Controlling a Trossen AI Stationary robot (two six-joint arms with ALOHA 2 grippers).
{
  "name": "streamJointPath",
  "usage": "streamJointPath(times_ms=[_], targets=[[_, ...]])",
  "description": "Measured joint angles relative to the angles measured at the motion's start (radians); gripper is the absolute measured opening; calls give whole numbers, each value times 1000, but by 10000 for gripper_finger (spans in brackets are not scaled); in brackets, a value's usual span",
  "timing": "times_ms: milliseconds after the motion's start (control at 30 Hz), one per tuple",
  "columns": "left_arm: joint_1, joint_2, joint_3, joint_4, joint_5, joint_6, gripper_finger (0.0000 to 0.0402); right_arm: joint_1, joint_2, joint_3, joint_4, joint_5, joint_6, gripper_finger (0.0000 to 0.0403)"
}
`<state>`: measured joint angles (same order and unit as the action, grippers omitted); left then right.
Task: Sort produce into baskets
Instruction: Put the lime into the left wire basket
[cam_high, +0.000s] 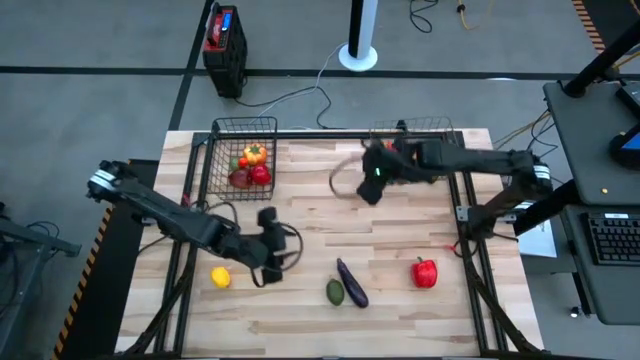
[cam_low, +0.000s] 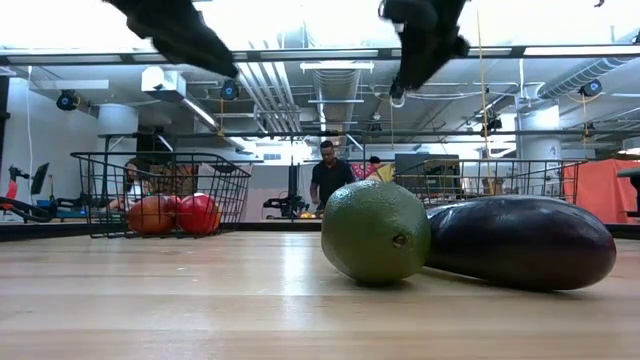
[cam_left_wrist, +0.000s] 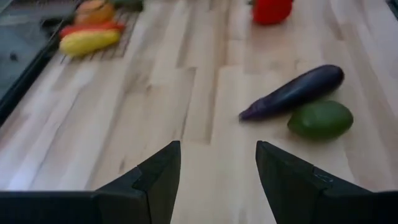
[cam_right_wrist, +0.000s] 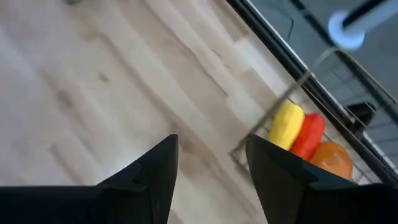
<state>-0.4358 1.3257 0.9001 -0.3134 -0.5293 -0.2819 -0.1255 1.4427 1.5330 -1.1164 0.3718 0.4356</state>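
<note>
A purple eggplant (cam_high: 352, 283) and a green oval fruit (cam_high: 335, 291) lie side by side near the table's front edge, also in the left wrist view (cam_left_wrist: 292, 92) (cam_left_wrist: 320, 119). To either side lie a lemon (cam_high: 220, 277) and a red pepper (cam_high: 425, 272). My left gripper (cam_left_wrist: 217, 162) hovers open and empty just left of the eggplant (cam_high: 278, 260). My right gripper (cam_right_wrist: 211, 155) is open and empty, raised over the table's middle (cam_high: 372, 190). The left basket (cam_high: 240, 150) holds red, yellow and orange produce. The right basket (cam_high: 420, 128) is partly hidden by my right arm.
A black-and-red box (cam_high: 225, 40) and a white post base (cam_high: 358, 55) stand on the floor beyond the far edge. Bare wood lies between the baskets and the front row of produce. A person (cam_low: 328, 180) stands in the room behind the table.
</note>
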Motion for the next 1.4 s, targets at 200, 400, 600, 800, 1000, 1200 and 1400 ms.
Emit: streamJointPath(times_ms=[200,400,600,800,1000,1200,1400], targets=[[-11,179,6,238,44,186,196,208,-8,0,0,124,86,180],[-13,299,57,306,158,338,210,308,-1,0,0,153,123,180],[-9,364,133,288,288,465,239,329,-2,0,-2,153,128,180],[4,452,211,219,433,572,282,328,-2,0,-13,152,127,180],[48,525,281,185,562,642,289,328,-3,0,-13,151,130,178],[66,589,318,204,564,715,288,331,-3,0,-15,148,132,180],[68,662,373,196,573,756,288,331,-3,0,-48,145,141,178]])
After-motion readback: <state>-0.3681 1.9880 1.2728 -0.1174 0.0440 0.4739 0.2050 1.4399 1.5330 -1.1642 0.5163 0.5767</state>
